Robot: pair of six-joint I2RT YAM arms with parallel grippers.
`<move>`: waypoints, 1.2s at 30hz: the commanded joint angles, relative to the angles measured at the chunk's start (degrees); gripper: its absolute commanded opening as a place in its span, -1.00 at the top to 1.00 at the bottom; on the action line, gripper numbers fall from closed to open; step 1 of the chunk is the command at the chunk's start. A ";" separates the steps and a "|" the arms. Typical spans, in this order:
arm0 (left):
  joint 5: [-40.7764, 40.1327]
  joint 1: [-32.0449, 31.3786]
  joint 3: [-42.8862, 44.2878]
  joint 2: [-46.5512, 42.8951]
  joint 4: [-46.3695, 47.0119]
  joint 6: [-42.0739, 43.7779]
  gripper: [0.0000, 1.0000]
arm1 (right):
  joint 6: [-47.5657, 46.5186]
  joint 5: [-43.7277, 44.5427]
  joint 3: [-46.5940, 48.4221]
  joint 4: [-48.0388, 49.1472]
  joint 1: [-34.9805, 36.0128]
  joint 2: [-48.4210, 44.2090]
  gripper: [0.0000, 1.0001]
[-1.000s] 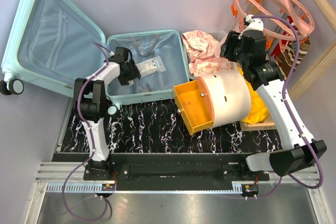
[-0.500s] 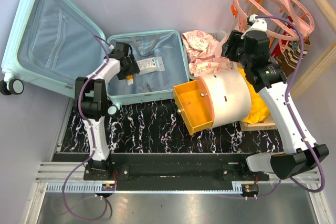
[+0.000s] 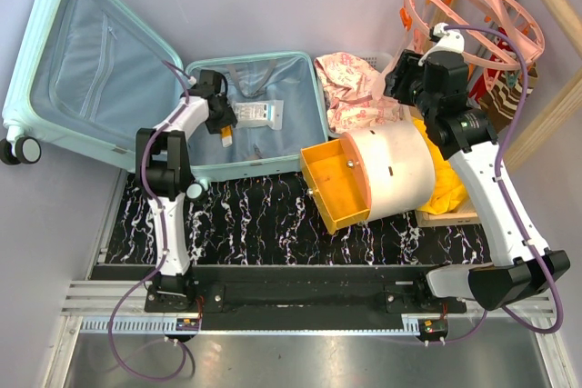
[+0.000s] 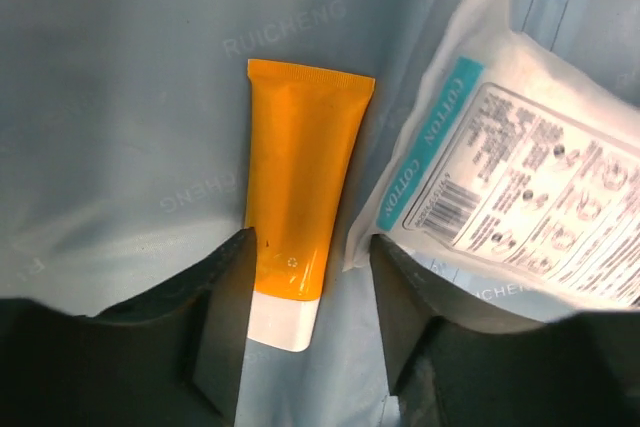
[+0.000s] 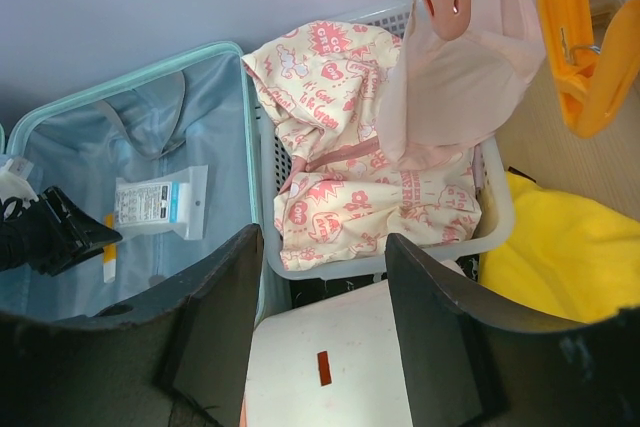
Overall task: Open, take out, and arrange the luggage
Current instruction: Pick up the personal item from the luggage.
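Left hand (image 4: 310, 243) is reaching down into the luggage (image 3: 91, 52), and its two fingers are standing part way open on either side of an orange tube (image 4: 300, 177). One finger is touching the side of the tube near its white cap. The other finger is not touching it, so the tube is not being squeezed. A white cotton packet (image 4: 510, 187) is lying just beside the tube.

The luggage is lying wide open at the far left, just behind the black surface (image 3: 255, 224). Its lid is leaning back to the left.

The right hand (image 5: 322, 257) is hanging in the air with its fingers wide, holding nothing. Under it, a white basket (image 5: 497, 209) is holding a cloth with pink pictures (image 5: 340, 147). A white drum (image 3: 400, 170) is lying near it.
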 commanded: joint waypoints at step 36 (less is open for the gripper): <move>-5.94 -0.17 0.99 -2.03 -4.58 13.76 -0.60 | 2.19 -0.52 0.13 0.01 0.10 -2.18 -0.23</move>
